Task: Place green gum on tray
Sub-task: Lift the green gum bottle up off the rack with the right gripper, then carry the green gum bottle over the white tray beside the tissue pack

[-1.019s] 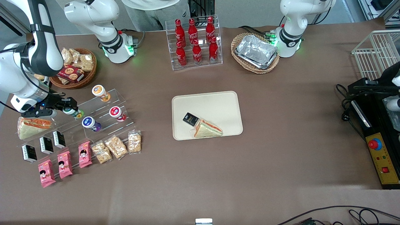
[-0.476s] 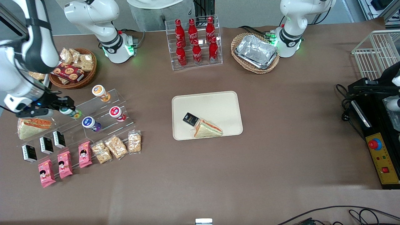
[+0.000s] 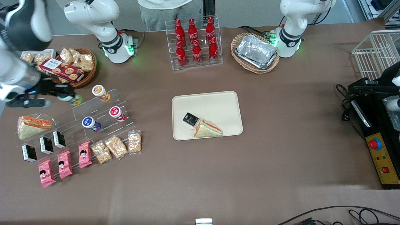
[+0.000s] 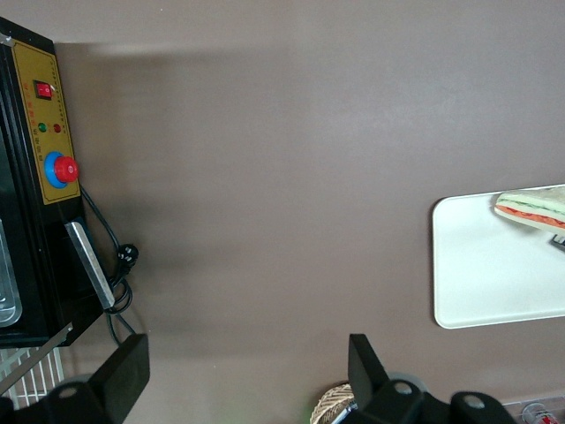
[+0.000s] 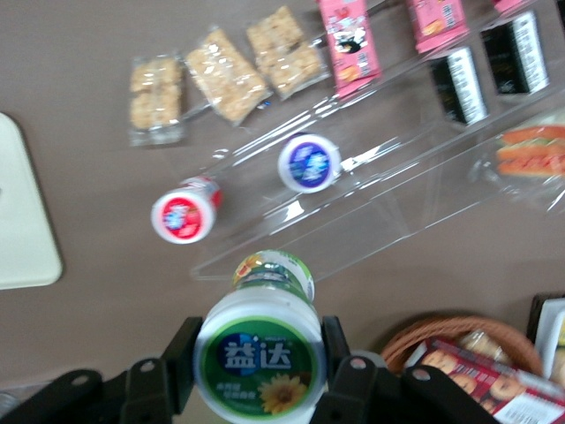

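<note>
- The green gum, a small round canister with a white lid and a green-and-yellow label, sits pinched between the two black fingers of our right gripper; its lid faces the wrist camera.
- In the front view we see that gripper at the upper left of the frame, with the gum lifted above the clear acrylic stepped stand.
- The orange-lidded canister, the red-lidded one and the purple-lidded one rest on the stand.
- The gum hangs between the woven basket of snack packs and that stand.
- The cream-beige rectangular plastic tray lies mid-frame, well apart from the gum, toward the parked arm's end.
- On the tray we see a wrapped triangular sandwich touching a small black packet.
</note>
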